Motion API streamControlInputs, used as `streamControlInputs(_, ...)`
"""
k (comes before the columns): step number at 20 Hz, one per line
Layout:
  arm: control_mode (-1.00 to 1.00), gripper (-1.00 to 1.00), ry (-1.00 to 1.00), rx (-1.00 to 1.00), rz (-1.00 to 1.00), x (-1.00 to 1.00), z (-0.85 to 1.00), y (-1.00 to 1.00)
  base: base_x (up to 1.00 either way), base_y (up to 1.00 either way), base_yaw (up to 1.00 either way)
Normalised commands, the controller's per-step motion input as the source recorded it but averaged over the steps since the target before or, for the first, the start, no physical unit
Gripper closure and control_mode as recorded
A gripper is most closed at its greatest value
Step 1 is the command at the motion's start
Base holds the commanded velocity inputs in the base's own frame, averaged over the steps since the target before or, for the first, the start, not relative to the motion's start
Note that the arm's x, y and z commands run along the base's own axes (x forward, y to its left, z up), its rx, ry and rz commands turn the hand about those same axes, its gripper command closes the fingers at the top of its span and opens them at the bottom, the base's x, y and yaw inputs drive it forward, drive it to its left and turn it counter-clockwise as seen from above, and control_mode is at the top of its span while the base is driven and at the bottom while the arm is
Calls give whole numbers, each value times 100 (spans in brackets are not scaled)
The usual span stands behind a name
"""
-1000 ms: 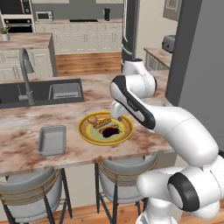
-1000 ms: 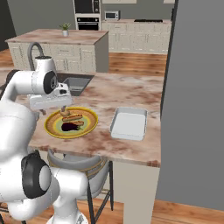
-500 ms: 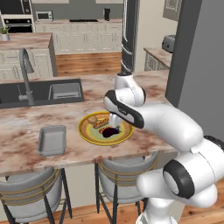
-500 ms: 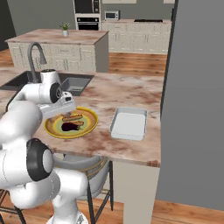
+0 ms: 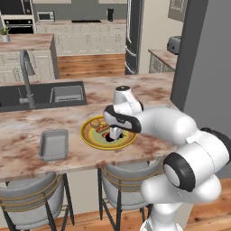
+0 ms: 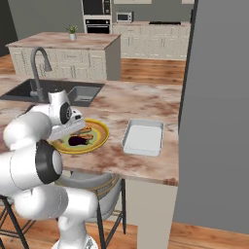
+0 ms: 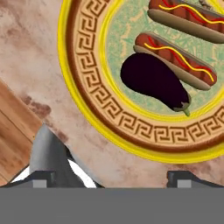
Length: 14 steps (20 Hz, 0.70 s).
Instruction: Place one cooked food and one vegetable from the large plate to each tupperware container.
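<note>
The gripper point(image 7: 109, 177) is standing spread wide with nothing between its fingertips point(image 7: 42, 177), hovering low over the near edge of the large plate point(image 7: 87, 113) and touching none of the food. In the hand view the dark purple vegetable point(image 7: 153, 83) is lying on the plate's green centre, pressed against one hot dog point(image 7: 175, 59), with the second hot dog point(image 7: 188, 17) lying just beyond it. In the left base view the round tan vegetable point(image 5: 95, 122) is sitting at the plate's far left rim. The grey container point(image 5: 54, 144) is resting on the counter point(image 5: 27, 126) left of the plate, and the whitish container point(image 6: 143, 137) is lying to the plate's right; both are holding nothing. Compared with a second ago, the arm is folding lower and closer over the plate, its wrist dropping from above the dish down to it, while the food and trays are staying where they were.
</note>
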Motion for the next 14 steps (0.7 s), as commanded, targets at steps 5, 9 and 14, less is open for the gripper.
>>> streamControlInputs(5, -100, -100, 0, 0, 5, 26, -17, 14, 0, 0, 0)
streamControlInputs(9, -100, -100, 0, 0, 5, 35, -23, 18, 0, 0, 0)
streamControlInputs(14, -100, -100, 0, 0, 4, 43, -20, 1, 0, 0, 0)
